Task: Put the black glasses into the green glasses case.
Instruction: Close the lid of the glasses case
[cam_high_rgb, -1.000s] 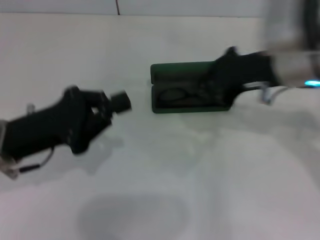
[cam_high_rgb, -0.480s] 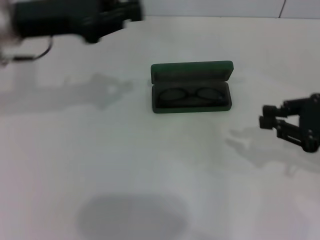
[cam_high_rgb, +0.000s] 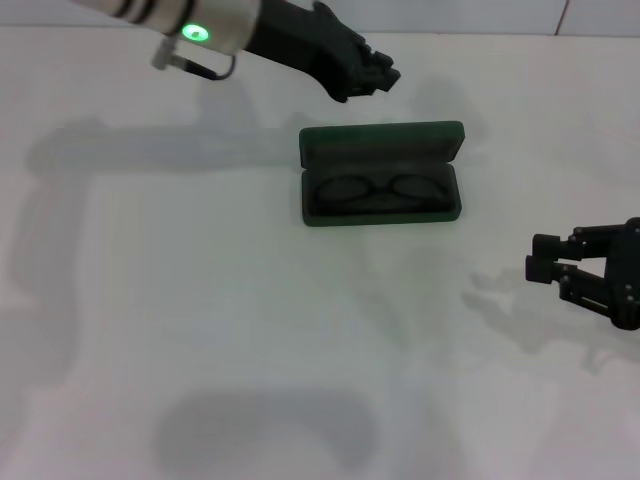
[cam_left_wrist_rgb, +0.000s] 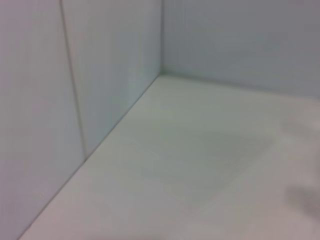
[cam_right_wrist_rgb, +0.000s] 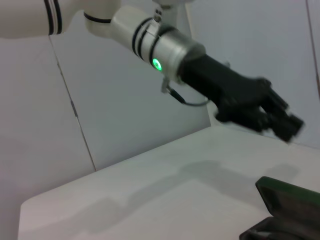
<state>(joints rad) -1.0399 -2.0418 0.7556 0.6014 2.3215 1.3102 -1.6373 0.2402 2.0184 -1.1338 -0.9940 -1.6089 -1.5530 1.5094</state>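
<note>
The green glasses case (cam_high_rgb: 380, 141) lies open in the middle of the white table in the head view, lid toward the far side. The black glasses (cam_high_rgb: 378, 188) lie folded inside its lower half. My left gripper (cam_high_rgb: 376, 74) hangs in the air just behind the middle of the case's lid, its arm reaching in from the upper left. It also shows in the right wrist view (cam_right_wrist_rgb: 282, 120), above a corner of the case (cam_right_wrist_rgb: 287, 197). My right gripper (cam_high_rgb: 536, 258) is nearly closed and empty, low over the table to the right of the case.
The white table (cam_high_rgb: 200, 300) spreads around the case. Pale wall panels (cam_left_wrist_rgb: 100, 75) close off the far side and meet the table at a corner in the left wrist view.
Earlier my right gripper was at the case; it has withdrawn to the right. My left arm has swung across to behind the case. The glasses stay inside.
</note>
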